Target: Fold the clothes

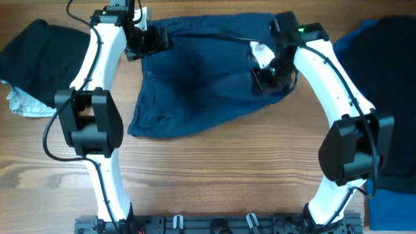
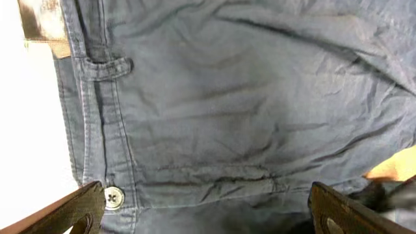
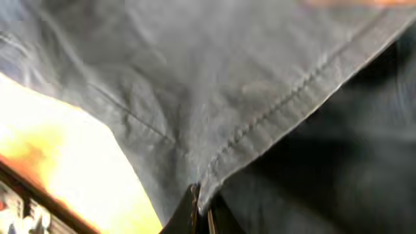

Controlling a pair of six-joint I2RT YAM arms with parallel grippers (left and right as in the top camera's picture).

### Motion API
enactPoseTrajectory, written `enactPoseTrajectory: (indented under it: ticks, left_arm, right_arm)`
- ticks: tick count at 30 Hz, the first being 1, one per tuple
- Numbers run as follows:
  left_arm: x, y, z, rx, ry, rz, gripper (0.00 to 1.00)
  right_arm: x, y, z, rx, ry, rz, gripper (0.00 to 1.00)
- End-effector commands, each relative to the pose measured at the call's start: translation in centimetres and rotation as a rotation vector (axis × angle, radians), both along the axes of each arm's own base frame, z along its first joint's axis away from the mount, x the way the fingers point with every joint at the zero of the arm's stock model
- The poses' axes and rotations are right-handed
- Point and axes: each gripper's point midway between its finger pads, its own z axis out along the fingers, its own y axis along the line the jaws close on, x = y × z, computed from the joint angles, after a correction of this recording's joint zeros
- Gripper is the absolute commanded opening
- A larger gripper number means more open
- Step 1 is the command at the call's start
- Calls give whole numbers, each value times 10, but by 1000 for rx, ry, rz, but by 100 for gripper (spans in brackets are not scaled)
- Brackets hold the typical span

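Navy shorts (image 1: 195, 84): laid out, creased, on wooden table (image 1: 214, 169).
Left gripper (image 2: 207, 198): fingers wide apart, holding nothing, over the shorts' waistband; button (image 2: 114, 197) beside one finger.
Right gripper (image 3: 201, 209): pinched together on the shorts' stitched hem.
Black garment (image 1: 29, 49): apart from the shorts, on the left arm's side.

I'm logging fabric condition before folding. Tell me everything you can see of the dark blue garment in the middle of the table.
The dark blue garment looks like woven cotton. It is creased and lies spread but rumpled on the wooden table. Its waistband has a belt loop and a pale button. The right gripper pinches a stitched hem. The left gripper is open at the waistband end.
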Motion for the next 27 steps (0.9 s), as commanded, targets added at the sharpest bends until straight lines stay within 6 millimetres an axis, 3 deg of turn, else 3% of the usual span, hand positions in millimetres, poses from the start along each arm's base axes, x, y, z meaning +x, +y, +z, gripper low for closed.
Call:
enactPoseTrajectory:
  ticks: [1,4,7,9,11,12,16,19,21,24,27]
  left_arm:
    - [-1,3,44,-12,-75,28,100]
    - [-6,3,60,-12,-89,28,100]
    - [-11,4,60,-11,-75,28,100]
    - [-13,4,59,-10,-65,28,100]
    - [-20,4,57,-8,-34,28,100]
    - [-22,4,56,-8,-25,28,100]
    - [-32,4,53,-5,18,26,100]
    - [-36,4,51,-3,39,26,100]
    - [-40,4,50,-2,54,26,100]
    - [-41,4,49,-2,58,26,100]
    - [-42,5,49,-1,64,26,100]
  right_arm:
    - [-25,-17,-14,-88,101,-34,5]
    - [-55,-28,-43,-147,223,-93,4]
    - [-83,-57,-82,-310,286,-153,4]
    - [-97,-65,-86,-355,329,-175,7]
    - [-121,-71,-75,-409,439,-211,24]
    - [-123,-73,-73,-423,447,-218,31]
    - [-116,-70,-49,-384,363,-266,39]
    - [-75,-55,-18,-246,98,-349,41]
    - [-54,-52,-8,-197,9,-449,42]
    - [-35,-49,-12,-122,-32,-501,43]
    - [-31,-59,-38,-88,-37,-572,42]
